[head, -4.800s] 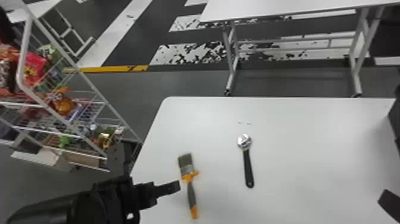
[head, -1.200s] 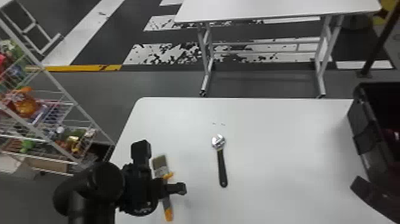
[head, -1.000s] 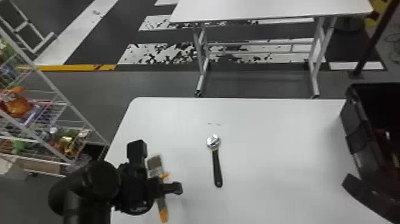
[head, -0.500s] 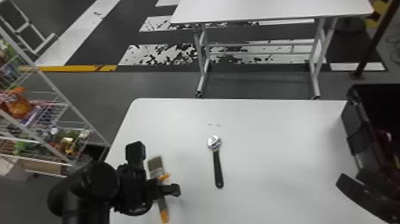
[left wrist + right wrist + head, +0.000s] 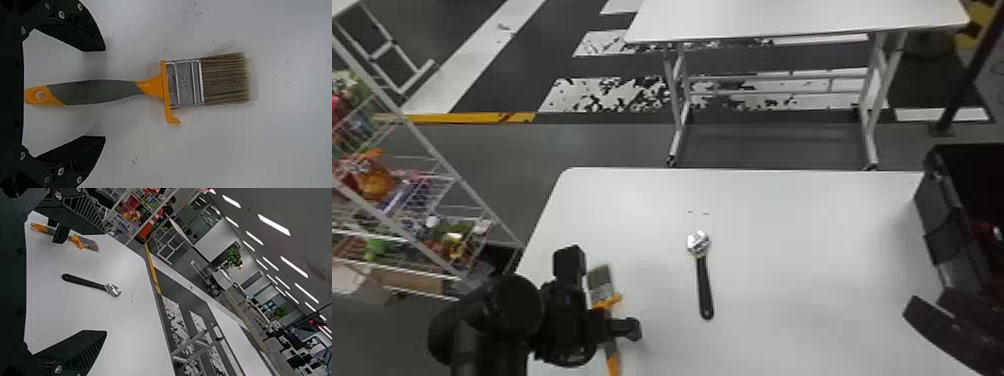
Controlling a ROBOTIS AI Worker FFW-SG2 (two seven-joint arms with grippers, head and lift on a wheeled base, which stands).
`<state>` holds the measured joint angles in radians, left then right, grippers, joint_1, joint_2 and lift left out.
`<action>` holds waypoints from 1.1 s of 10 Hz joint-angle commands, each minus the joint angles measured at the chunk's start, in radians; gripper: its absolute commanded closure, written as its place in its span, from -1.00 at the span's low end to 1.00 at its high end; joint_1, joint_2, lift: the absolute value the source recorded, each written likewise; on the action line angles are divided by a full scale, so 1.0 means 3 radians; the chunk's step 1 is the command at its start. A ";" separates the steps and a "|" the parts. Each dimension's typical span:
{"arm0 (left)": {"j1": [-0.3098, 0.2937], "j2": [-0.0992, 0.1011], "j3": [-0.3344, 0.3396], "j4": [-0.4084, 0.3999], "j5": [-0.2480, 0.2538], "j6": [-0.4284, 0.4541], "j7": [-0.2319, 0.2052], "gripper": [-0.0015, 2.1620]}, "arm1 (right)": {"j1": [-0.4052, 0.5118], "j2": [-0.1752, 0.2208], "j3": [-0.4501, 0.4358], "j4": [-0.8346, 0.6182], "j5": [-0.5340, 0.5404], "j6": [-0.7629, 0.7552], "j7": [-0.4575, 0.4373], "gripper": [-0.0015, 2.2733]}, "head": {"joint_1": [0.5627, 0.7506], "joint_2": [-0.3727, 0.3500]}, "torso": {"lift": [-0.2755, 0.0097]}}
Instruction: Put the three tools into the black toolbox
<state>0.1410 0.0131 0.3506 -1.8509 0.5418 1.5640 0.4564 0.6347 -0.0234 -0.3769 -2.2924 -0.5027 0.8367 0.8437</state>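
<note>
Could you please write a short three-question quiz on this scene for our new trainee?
1. True or false: the wrench lies between the paintbrush and the toolbox.
2. How does the left tool stand? A) shut on the paintbrush; B) open around empty air above the wrench; C) open, with the paintbrush's handle seen between its fingers.
3. Fill in: the wrench's grip is ____ in colour.
Key: 1 true; 2 C; 3 black.

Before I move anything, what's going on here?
The left arm's jaws stand open on either side of the grey-and-orange handle of a paintbrush, not gripping it. A black-handled, silver-headed wrench lies untouched on the white table. The right arm's jaws are open and empty by the black toolbox, which holds something red I can't identify.
</note>
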 commanded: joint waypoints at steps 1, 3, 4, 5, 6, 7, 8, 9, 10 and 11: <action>-0.0051 0.0012 -0.0034 0.0090 -0.0011 0.0024 0.0018 -0.47 | 0.0001 -0.0004 -0.0007 0.0002 -0.0007 0.0001 0.0000 -0.91 | 0.41 0.71 | 0.57; -0.0061 0.0012 -0.0069 0.0095 -0.0006 0.0024 0.0084 0.64 | 0.0001 0.0001 -0.0012 0.0002 -0.0007 0.0001 0.0000 -0.91 | 0.41 0.69 | 0.57; -0.0041 0.0007 -0.0064 0.0049 0.0009 0.0024 0.0115 0.66 | 0.0001 0.0001 -0.0012 0.0012 -0.0007 0.0001 0.0000 -0.91 | 0.41 0.69 | 0.57; -0.0020 0.0007 -0.0064 -0.0002 0.0024 0.0024 0.0145 0.77 | 0.0001 0.0001 -0.0007 0.0012 -0.0007 0.0001 0.0000 -0.91 | 0.41 0.69 | 0.57; 0.0026 0.0002 -0.0059 -0.0058 0.0040 0.0024 0.0145 0.81 | 0.0001 0.0001 0.0003 0.0018 -0.0002 -0.0009 -0.0005 -0.91 | 0.41 0.70 | 0.57; 0.0108 -0.0013 -0.0064 -0.0248 0.0070 0.0024 0.0140 0.81 | -0.0009 0.0001 0.0019 0.0033 0.0003 -0.0020 -0.0010 -0.91 | 0.41 0.70 | 0.57; 0.0251 -0.0023 -0.0080 -0.0529 0.0111 0.0024 0.0084 0.81 | -0.0014 0.0001 0.0070 0.0048 0.0055 -0.0020 -0.0025 -0.91 | 0.41 0.70 | 0.57; 0.0384 -0.0044 -0.0121 -0.0830 0.0111 0.0024 0.0033 0.81 | -0.0019 0.0001 0.0152 0.0048 0.0111 -0.0030 -0.0056 -0.91 | 0.41 0.70 | 0.57; 0.0491 -0.0052 -0.0141 -0.1086 0.0111 0.0024 -0.0008 0.81 | -0.0024 0.0001 0.0198 0.0043 0.0142 -0.0040 -0.0082 -0.91 | 0.41 0.69 | 0.57; 0.0563 -0.0052 -0.0197 -0.1265 0.0122 0.0024 -0.0013 0.81 | -0.0045 0.0001 0.0239 0.0043 0.0177 -0.0030 -0.0107 -0.91 | 0.41 0.69 | 0.57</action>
<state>0.2972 0.0002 0.2995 -2.1986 0.5769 1.5640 0.4503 0.6245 -0.0230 -0.3129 -2.2788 -0.4546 0.8258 0.8106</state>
